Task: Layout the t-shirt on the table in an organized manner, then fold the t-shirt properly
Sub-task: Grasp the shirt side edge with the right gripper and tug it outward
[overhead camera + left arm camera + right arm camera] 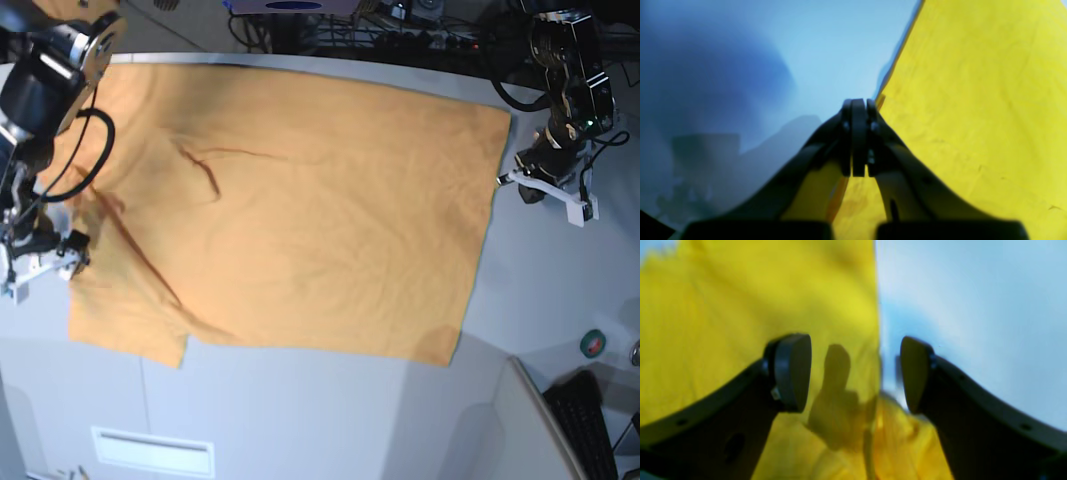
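Beyond the desk's far edge lay a dim clutter of cables [430, 35] and a blue-topped box [292, 6], while at the near right corner a dark keyboard [588, 425] sat low beside a small roll of tape [594, 343], under soft, even overhead light.

Both wrist feeds are soft for me. Past the left gripper [858, 103], the t-shirt [973, 116] runs off the frame's top and right edges. Left of that claw, a dark blur I can't identify. Below the right gripper [855, 373], the cloth folds smear together.
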